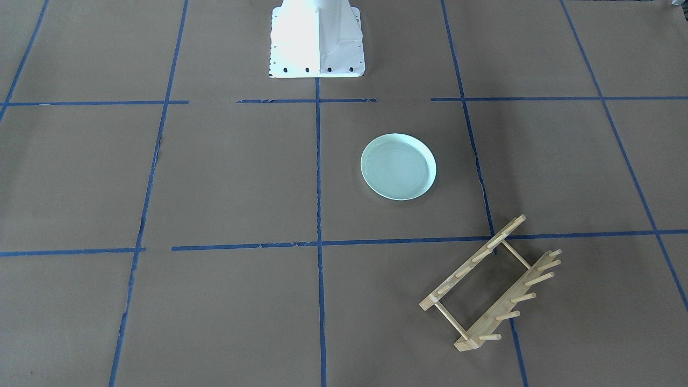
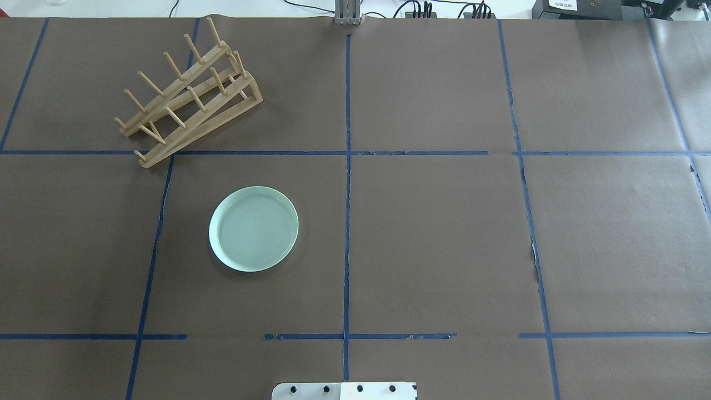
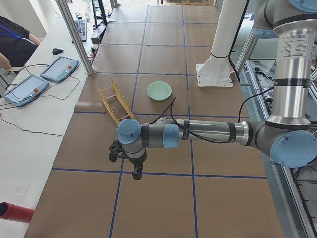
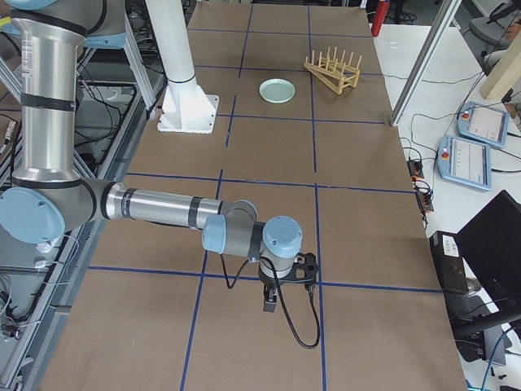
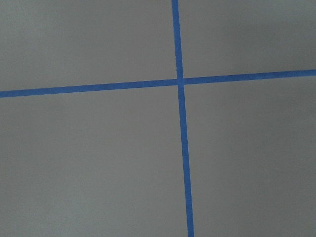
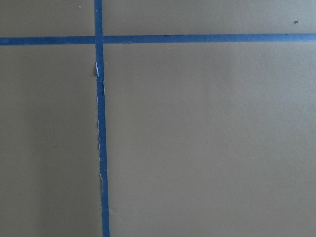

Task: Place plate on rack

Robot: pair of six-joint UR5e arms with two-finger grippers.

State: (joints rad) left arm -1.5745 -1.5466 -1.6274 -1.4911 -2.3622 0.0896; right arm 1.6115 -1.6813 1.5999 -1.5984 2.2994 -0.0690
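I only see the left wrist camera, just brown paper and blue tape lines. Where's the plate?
Observer: The plate lies flat on the table, on the robot's left side.
Operator: And the rack?
Observer: The rack stands apart from the plate, farther from the robot, holding nothing.
Operator: Is my claw close?
Observer: No, the left claw hangs over a tape crossing, away from both; open or shut, I cannot tell.

Left arm and right arm extend level, jaws downward.
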